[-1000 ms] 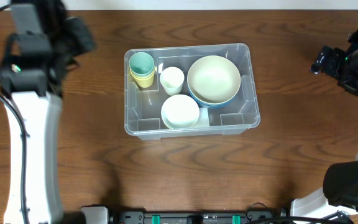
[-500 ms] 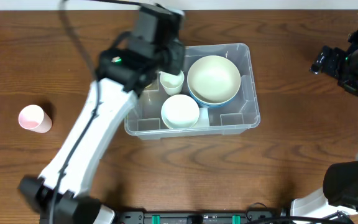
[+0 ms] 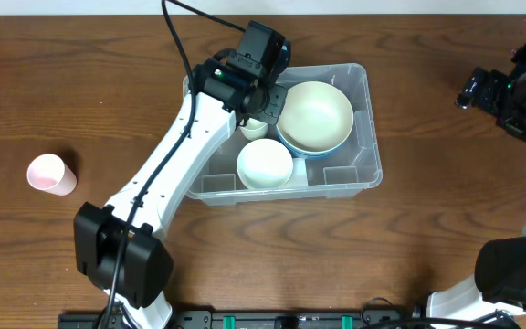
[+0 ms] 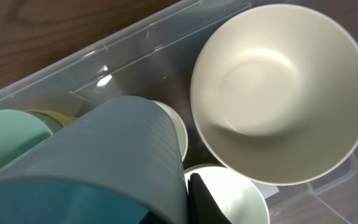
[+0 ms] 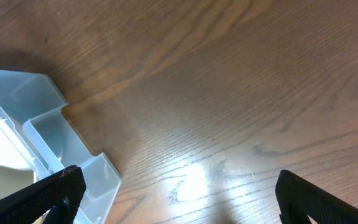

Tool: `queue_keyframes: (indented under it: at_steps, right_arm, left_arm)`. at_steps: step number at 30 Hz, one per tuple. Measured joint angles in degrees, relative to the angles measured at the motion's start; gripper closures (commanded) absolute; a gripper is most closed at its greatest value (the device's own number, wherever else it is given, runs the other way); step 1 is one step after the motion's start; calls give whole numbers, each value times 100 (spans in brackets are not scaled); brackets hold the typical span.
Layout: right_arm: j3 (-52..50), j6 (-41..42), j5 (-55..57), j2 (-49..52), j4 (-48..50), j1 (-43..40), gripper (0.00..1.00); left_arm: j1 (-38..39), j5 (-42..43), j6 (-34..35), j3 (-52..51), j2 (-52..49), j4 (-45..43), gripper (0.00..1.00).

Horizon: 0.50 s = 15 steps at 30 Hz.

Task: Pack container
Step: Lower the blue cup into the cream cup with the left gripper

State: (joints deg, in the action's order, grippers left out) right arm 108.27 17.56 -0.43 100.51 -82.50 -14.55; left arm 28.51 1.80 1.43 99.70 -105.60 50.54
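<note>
One pink plastic cup (image 3: 47, 174) sits far left on the wooden table (image 3: 108, 73). Left jaws pinch one grey-blue ribbed cup (image 4: 104, 162) above the clear plastic rectangular container (image 3: 210, 183), which stands mid-table. It holds three cups (mint (image 4: 5, 137), yellow (image 4: 51, 116), white (image 3: 254, 129)) and three bowls (cream (image 3: 313, 114), blue (image 3: 331, 146), white (image 3: 265, 164)). Right jaws are spread, empty, far right.

Clear plastic container (image 3: 347, 175), rectangular, rounded corners, thick rim, moulded inner ribs, upright, open-topped, slightly askew, mid-table (image 3: 409, 256), partly filled
</note>
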Motion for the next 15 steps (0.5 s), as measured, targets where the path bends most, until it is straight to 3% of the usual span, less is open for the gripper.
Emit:
queue_keyframes:
  at_steps: [15]
  right_arm:
    - [0,0,0,0,0,0,1]
  left_arm:
    - [0,-205,0,-87,-107,98,94]
